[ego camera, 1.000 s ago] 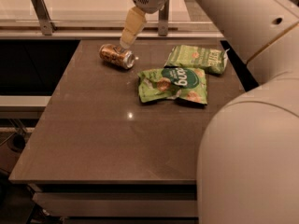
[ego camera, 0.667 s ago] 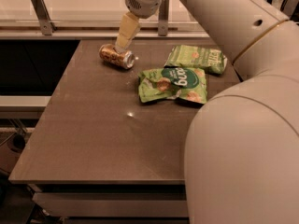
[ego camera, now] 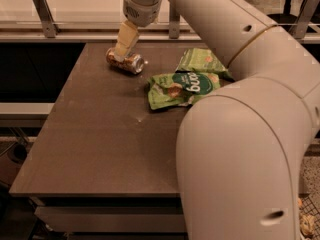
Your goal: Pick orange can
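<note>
The orange can [ego camera: 131, 63] lies on its side in the upper left of the frame, at the far part of the desk [ego camera: 95, 139]. The end effector [ego camera: 120, 55] sits at the can's left end, touching it or still above it. I cannot tell which, nor how far open it is or whether it grips anything. An off-centre nudge could roll the round can toward the front or back of the desk, spoiling the grasp.
</note>
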Available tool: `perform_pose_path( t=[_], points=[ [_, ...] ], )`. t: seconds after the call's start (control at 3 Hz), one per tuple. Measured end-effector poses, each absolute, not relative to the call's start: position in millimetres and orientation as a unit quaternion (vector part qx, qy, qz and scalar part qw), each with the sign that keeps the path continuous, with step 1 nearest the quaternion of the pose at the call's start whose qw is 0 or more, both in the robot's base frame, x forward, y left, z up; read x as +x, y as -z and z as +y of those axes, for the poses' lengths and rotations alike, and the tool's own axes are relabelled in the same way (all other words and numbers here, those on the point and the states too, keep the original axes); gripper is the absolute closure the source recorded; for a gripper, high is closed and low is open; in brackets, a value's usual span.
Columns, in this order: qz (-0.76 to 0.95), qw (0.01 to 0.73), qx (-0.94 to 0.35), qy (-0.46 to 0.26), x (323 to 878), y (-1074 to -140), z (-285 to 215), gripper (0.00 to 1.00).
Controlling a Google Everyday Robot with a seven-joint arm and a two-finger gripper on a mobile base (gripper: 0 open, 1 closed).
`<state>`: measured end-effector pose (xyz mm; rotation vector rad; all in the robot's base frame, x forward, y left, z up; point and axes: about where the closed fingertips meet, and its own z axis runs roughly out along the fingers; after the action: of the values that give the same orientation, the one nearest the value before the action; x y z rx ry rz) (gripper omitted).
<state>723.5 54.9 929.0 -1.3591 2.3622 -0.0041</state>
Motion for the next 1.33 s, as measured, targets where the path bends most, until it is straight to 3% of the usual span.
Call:
perform_pose_path(
  t=[0.67, 1.33],
  points=[
    [0.827, 0.196, -0.527, -0.025, 743.0, -907.7, 99.3, 0.0],
    [0.834, 0.178, -0.521, -0.025, 752.5, -888.8, 106.9, 0.0]
  ],
)
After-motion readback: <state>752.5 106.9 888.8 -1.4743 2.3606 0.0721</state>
